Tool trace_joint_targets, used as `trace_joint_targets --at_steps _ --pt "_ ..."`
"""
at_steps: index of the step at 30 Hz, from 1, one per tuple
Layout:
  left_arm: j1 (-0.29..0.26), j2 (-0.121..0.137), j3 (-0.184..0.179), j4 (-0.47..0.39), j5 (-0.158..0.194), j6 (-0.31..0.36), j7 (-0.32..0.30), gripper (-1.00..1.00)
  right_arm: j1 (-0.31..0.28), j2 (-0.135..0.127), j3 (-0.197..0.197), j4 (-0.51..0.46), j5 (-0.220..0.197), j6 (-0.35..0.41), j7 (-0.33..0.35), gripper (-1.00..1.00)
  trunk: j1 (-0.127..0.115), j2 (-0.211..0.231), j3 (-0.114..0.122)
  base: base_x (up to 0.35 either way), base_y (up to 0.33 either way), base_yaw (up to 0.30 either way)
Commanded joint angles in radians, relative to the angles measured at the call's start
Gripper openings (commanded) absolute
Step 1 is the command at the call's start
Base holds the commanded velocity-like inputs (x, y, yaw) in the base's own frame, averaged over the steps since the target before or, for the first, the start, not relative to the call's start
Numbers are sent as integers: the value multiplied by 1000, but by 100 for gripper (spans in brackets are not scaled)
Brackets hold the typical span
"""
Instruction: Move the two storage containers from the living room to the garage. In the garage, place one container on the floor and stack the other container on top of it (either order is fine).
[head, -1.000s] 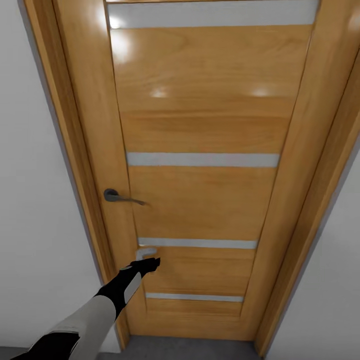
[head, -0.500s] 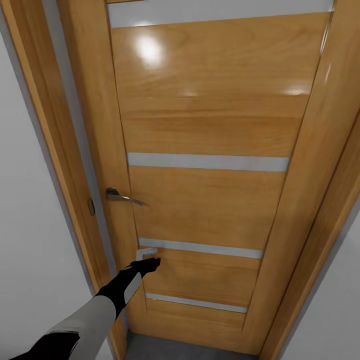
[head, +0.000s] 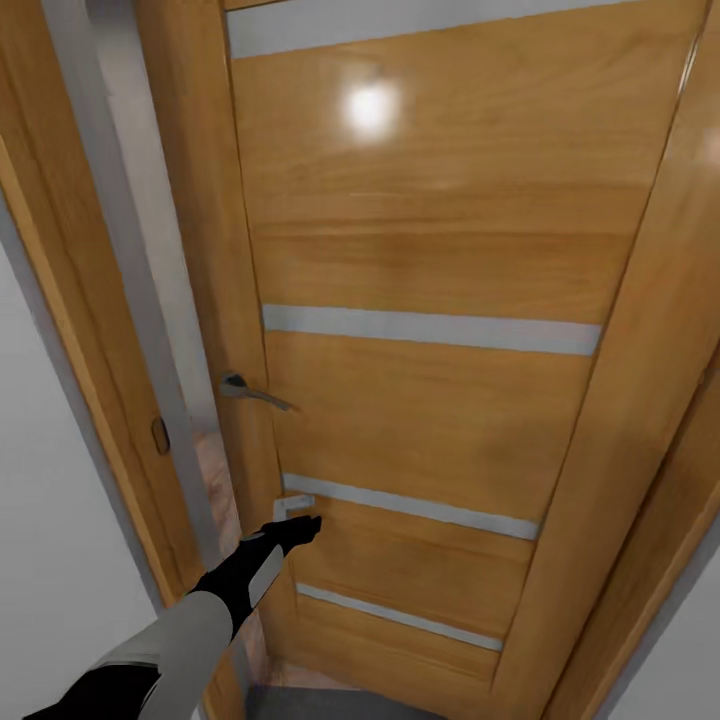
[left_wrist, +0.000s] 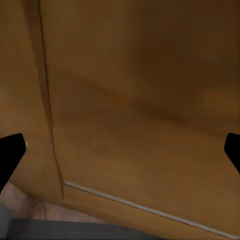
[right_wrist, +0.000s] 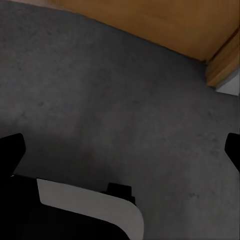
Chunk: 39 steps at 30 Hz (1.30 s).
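The two storage containers are out of view. My left gripper (head: 298, 518) reaches forward at the end of its outstretched arm and rests against the lower part of a light wooden door (head: 430, 250), near its opening edge. Seen from the left wrist, the left gripper (left_wrist: 120, 150) is open, its black fingertips (left_wrist: 10, 152) wide apart with only the door panel (left_wrist: 140, 100) between them. My right gripper (right_wrist: 120, 150) hangs open over the dark grey concrete floor (right_wrist: 125, 90), holding nothing.
The door has a metal lever handle (head: 250, 390) and pale horizontal stripes. It stands ajar, with a narrow gap (head: 215, 480) by the wooden frame (head: 90, 330) showing light flooring beyond. White walls (head: 50, 600) flank the frame on both sides.
The door has swung away from me, and the gap beside the frame has widened from shut to a narrow opening. My left gripper stays against the door.
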Motion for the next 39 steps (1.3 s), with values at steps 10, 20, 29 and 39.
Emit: trace_joint_targets --at_steps 10,20,29,39 --pt "-1 0 5 -4 3 5 4 100 -2 0 0 4 6 -6 -2 100 1 -1 -1 158 0 0" --pt "-1 0 5 -4 3 5 4 100 -2 1 0 3 6 -6 -2 100 1 -1 -1 122 0 0" --pt "-1 0 4 -4 3 5 4 100 -2 1 0 3 6 -6 -2 100 1 -1 -1 20 0 0" --pt "-1 0 4 -4 2 4 4 100 -2 1 0 4 6 -6 -2 100 1 -1 -1 203 0 0"
